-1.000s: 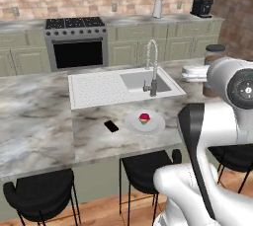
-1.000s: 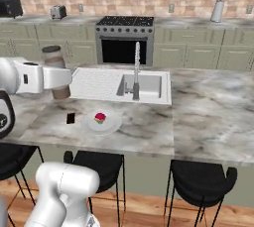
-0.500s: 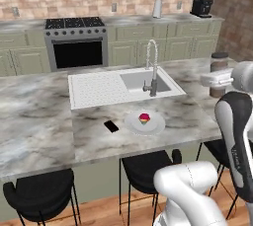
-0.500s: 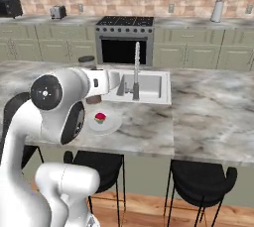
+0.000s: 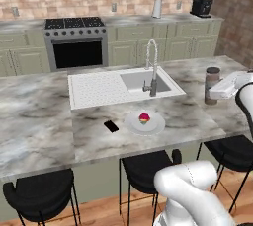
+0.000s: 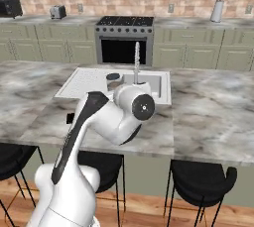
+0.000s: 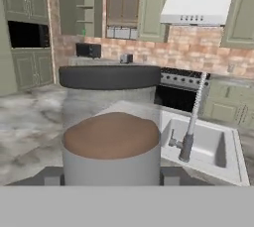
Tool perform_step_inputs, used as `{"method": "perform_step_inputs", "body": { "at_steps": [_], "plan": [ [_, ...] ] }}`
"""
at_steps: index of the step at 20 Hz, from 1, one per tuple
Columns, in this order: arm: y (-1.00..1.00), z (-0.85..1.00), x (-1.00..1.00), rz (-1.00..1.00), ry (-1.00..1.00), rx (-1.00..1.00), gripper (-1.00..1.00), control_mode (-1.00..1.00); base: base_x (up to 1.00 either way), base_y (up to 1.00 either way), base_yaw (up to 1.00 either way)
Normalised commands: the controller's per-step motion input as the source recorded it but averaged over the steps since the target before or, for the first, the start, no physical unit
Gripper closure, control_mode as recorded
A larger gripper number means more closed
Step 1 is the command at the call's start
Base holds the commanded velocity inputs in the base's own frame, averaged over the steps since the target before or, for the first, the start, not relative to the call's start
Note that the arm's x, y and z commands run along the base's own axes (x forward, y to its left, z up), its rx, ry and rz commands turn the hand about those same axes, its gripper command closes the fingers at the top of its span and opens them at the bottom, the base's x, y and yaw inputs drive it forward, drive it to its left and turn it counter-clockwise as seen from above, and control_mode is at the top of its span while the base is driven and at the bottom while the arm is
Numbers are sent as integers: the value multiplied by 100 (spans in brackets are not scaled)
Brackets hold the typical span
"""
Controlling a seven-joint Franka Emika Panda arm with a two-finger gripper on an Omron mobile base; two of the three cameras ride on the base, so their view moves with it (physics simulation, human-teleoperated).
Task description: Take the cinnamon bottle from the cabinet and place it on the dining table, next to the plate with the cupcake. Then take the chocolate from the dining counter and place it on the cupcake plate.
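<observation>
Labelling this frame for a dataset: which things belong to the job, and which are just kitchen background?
Job: cinnamon bottle, held in the claw; plate; cupcake; chocolate; dining table.

Background: sink, faucet, stove, stools, toaster.

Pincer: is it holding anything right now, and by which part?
Yes. The pincer holds the slim cylindrical cinnamon bottle with brown contents and dark grey cap upright, gripped around the middle of its body, below the cap.
</observation>
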Motion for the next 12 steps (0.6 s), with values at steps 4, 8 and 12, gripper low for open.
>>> {"method": "perform_step_inputs", "body": {
  "at_steps": [4, 8, 12],
  "plan": [
    [-8, -68, 86, 32, 5, 6, 100, -100, 0, 0, 0],
    [0, -54, 56, 25, 1, 7, 100, -100, 0, 0, 0],
    [0, -12, 8, 3, 4, 8, 100, -100, 0, 0, 0]
  ]
}}
